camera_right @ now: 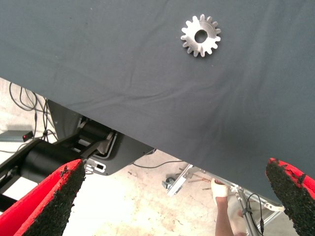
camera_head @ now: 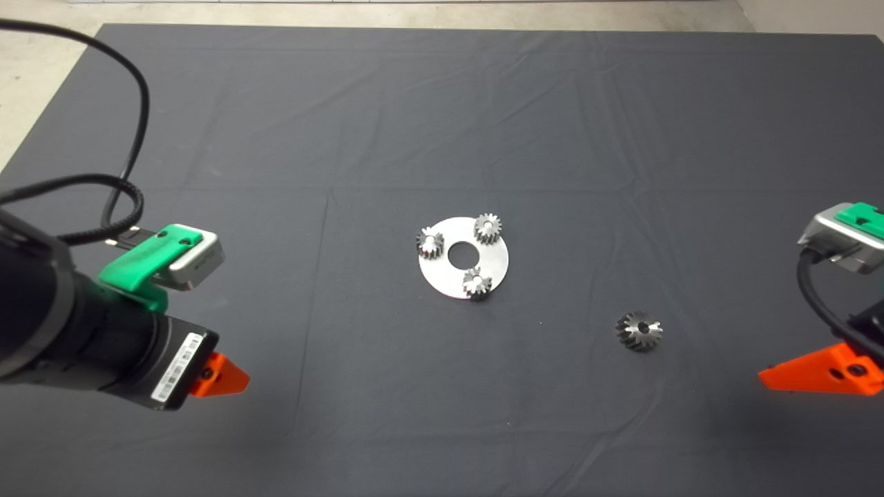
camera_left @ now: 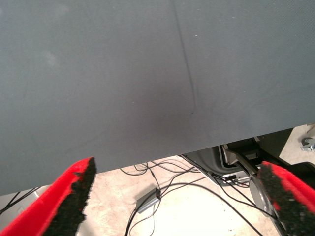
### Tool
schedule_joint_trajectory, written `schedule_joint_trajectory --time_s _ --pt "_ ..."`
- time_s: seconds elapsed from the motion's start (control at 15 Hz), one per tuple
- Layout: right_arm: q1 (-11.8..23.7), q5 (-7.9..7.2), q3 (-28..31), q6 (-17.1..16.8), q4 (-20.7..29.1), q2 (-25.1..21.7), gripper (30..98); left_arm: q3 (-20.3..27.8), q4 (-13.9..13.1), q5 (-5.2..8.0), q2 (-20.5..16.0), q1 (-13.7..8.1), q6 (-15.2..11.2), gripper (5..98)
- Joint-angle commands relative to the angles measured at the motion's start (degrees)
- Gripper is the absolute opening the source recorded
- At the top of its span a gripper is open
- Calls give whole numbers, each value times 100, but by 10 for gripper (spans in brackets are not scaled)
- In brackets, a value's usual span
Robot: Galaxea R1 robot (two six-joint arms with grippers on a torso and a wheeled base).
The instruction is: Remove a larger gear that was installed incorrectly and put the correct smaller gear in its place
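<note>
Both hands are spread wide and hold nothing: the left hand point(camera_left: 174, 196) sits at the lower left of the head picture, the right hand point(camera_right: 177, 196) at the lower right edge, each well apart from the parts. Between them, right of centre and low in the frame, the larger gear point(camera_head: 639, 330) lies alone on the dark mat point(camera_head: 442, 103) that covers the desk, dark grey with coarse slanted teeth. Up and to its left is a round silver plate point(camera_head: 492, 257) with a centre hole, carrying three small bright gears near its rim. Of these the smaller gear point(camera_head: 477, 283) sits on the plate's lower edge, seemingly seated there, though the view is too coarse to be sure. Another gear point(camera_head: 487, 228) is at the upper right, a third gear point(camera_head: 429, 243) at the left. From the right wrist camera, the larger gear point(camera_right: 201, 35) lies flat, and a person's foot in a white shoe shows beyond the mat's edge.
</note>
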Motion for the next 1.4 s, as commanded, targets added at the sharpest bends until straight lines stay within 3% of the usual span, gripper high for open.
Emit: schedule_joint_trajectory --time_s 0.0,0.27,0.4,0.47,0.6,1.2,1.33 --pt "116 13 66 28 178 -41 969 82 -84 217 -64 -112 -4 842" --pt "116 47 57 63 196 -23 969 144 -84 269 -386 -112 -4 914" --pt "116 -50 57 54 178 122 969 91 -84 410 -871 -112 2 930" --pt "116 -163 66 54 169 173 969 137 -84 419 -1026 -114 62 931" --pt "116 -123 66 63 164 162 970 153 -90 393 -1026 -121 146 981" --pt "151 -119 80 54 187 126 969 299 -96 343 -915 -121 125 981" --pt "151 -146 75 55 178 109 969 311 -100 209 -868 -121 137 981"
